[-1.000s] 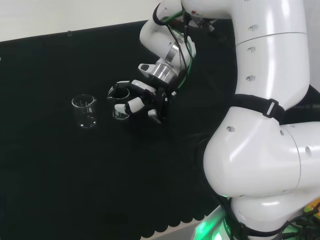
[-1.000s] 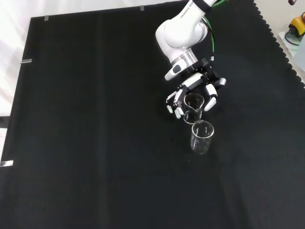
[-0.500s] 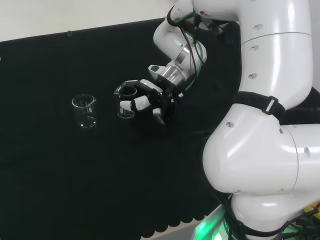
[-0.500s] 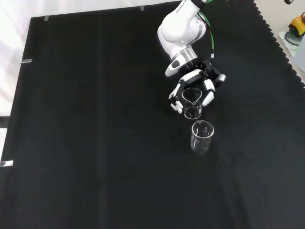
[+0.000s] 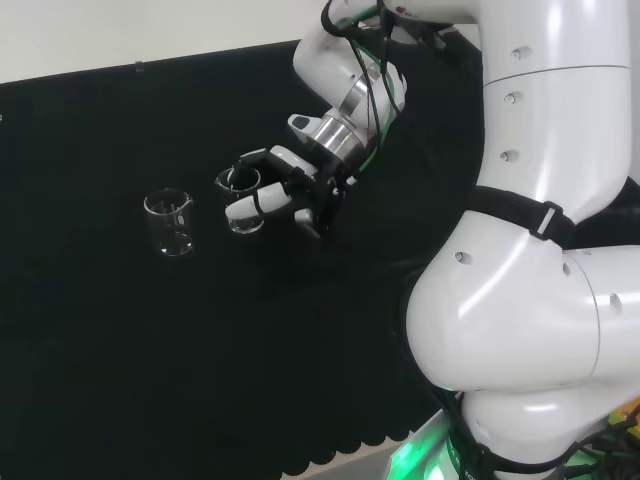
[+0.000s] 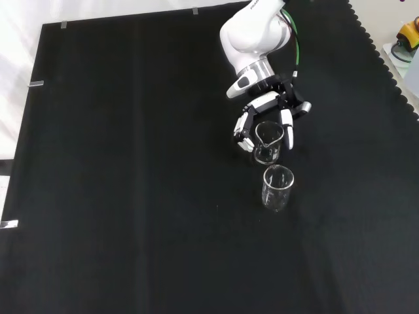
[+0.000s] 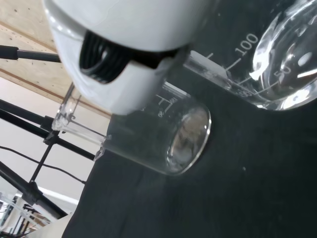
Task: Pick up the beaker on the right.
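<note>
Two clear glass beakers are on the black cloth. My hand (image 5: 296,190) has its fingers curled round one beaker (image 5: 237,188), the right-hand one in the head view. In the front view the hand (image 6: 270,102) comes from the top and the held beaker (image 6: 267,145) sits upright between its fingers. Whether its base touches the cloth I cannot tell. The other beaker (image 5: 170,224) stands free to the left in the head view, just below the held one (image 6: 277,188) in the front view. In the wrist view a white finger (image 7: 124,44) is close, with a marked beaker (image 7: 277,64) beside it and a second beaker (image 7: 163,136) farther off.
The arm's big white links (image 5: 530,250) stand at the right of the head view. The cloth's scalloped edge (image 6: 393,72) runs down the right side of the front view. Broad open cloth (image 6: 131,196) lies left of and below the beakers in the front view.
The hand with the beaker in its fingers has shifted slightly upward in both the head and front views, and the wrist has turned. The free beaker has not moved.
</note>
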Robot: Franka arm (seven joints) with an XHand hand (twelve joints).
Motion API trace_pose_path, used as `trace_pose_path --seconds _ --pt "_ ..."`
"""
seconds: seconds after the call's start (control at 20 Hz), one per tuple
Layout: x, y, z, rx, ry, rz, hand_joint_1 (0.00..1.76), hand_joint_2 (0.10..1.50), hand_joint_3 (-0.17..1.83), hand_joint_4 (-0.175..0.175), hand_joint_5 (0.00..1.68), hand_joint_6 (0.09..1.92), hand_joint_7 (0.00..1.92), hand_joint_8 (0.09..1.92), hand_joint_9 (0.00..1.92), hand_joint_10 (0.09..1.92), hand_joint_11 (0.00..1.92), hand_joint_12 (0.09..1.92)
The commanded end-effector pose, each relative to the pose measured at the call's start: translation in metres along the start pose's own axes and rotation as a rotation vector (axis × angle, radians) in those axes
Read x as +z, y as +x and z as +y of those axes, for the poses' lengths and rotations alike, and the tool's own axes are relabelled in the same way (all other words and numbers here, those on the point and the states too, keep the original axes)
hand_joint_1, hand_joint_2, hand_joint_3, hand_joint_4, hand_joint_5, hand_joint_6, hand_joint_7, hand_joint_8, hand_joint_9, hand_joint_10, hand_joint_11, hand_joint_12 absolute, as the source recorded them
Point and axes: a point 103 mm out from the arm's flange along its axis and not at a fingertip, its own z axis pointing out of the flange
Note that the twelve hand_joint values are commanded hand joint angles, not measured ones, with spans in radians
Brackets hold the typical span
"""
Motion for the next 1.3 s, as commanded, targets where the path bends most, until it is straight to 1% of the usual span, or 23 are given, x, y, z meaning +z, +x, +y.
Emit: trace_pose_path --seconds 0.05,1.0,1.3 --pt "-0.0009 0.0072 0.0001 0.000 -0.006 -0.033 1.38 1.06 0.06 -0.175 0.96 1.03 1.07 0.94 0.94 1.09 0.71 1.05" --pt "-0.0063 0.0106 0.0028 0.001 0.018 -0.047 1.38 1.05 0.07 -0.175 0.97 1.02 1.08 0.93 0.94 1.07 0.75 1.03" --pt "-0.0077 0.0161 0.0038 -0.001 0.026 -0.056 1.39 1.05 0.07 -0.175 0.97 1.02 1.08 0.92 0.95 1.07 0.75 1.03"
